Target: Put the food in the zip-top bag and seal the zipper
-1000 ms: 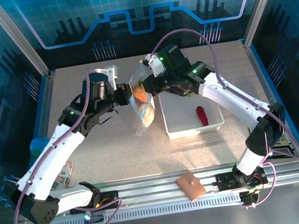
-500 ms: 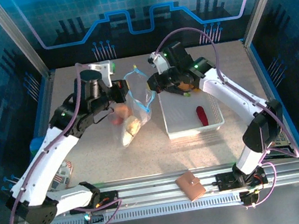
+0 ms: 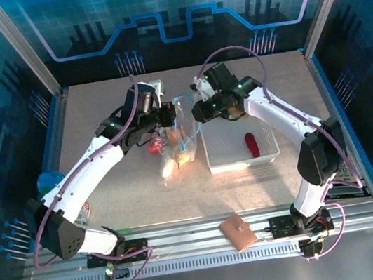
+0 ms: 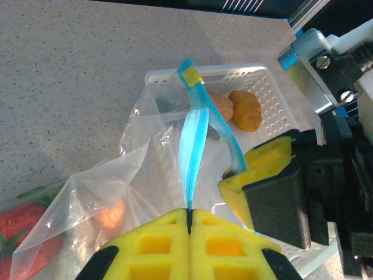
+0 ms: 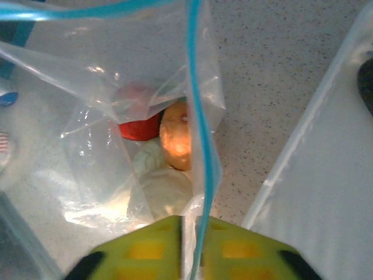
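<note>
Over the middle of the bench [image 3: 125,199], a little toward its far edge, the two arms hold the zip-top bag [image 3: 177,133] up between them. The left claw [image 4: 189,217] has its yellow pads pressed flat together on the zipper [image 4: 192,146], and the blue strip rises straight out of the seam between them. The right claw [image 5: 191,230] faces it from the other side. The strip runs down between its pads, which sit close on either side, but I cannot tell whether they pinch it or stand a touch apart. From above, the two claws are near each other, with the bag's mouth between them and the clear film sagging below.

Some of the food [image 5: 176,140] is inside the bag: an orange piece, a red piece [image 5: 139,125] just beside it, and pale white pieces [image 5: 160,189] underneath, all bunched low.

Just beside the bag, toward the right edge of the bench, stands the white basket [image 3: 244,165]. A dark red piece [image 3: 251,145] lies in its near half, and two tan pieces [image 4: 245,109] sit side by side inside it. A brown wallet [image 3: 237,233] lies on the metal rail along the near edge.
</note>
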### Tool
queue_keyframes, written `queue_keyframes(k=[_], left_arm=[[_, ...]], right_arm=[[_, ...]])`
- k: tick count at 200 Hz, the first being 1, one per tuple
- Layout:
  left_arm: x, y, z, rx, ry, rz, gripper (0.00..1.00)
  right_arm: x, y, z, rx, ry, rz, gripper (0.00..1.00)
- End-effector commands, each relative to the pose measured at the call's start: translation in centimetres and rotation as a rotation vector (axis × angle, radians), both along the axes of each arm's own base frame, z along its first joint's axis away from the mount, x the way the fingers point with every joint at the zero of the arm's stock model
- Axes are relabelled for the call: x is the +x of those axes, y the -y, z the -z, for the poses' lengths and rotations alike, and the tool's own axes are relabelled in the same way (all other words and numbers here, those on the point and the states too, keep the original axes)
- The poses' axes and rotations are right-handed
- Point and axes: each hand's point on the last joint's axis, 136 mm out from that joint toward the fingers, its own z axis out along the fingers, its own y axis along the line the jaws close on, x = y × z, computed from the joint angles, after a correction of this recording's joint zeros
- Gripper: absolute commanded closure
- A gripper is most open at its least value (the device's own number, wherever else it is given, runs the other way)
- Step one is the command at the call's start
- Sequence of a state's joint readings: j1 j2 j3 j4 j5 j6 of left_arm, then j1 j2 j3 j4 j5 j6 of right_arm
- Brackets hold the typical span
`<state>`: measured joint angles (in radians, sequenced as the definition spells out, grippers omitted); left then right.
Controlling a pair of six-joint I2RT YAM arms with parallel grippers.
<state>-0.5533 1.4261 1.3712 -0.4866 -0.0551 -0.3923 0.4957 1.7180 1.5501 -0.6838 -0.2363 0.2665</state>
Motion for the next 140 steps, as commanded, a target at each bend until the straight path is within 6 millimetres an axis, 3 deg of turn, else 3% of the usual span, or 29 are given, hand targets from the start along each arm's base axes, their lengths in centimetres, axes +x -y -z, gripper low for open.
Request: queue_keyframes(k=[1,32,66,96,140], left_arm=[[-0.1,0.5,-0.4,-0.022,0.016,0.017,1.0],[-0.6,0.9,-0.3,-0.05,0.025,0.043,1.0],[-1.4,0.7,0.1,-0.062,0.024,0.053,1.0],[-1.6,0.5,0.4,-0.059,0.025,0.055,1.0],[-1.8,1.0,1.7,-0.071,-0.004,0.073,1.0]], right_arm=[[0.2,1.8,-0.8,-0.013,0.034,0.037,0.63],[-0.1,4.1,-1.9,-0.001,0.08,0.099,0.44],[-0.7,9.7,-2.3,-0.134,0.127,0.234,0.37],[-2.3,14.4,1.6,-0.355,0.046,0.316,0.34],[-4.6,18.3,7.7,-0.556,-0.093,0.376,0.29]])
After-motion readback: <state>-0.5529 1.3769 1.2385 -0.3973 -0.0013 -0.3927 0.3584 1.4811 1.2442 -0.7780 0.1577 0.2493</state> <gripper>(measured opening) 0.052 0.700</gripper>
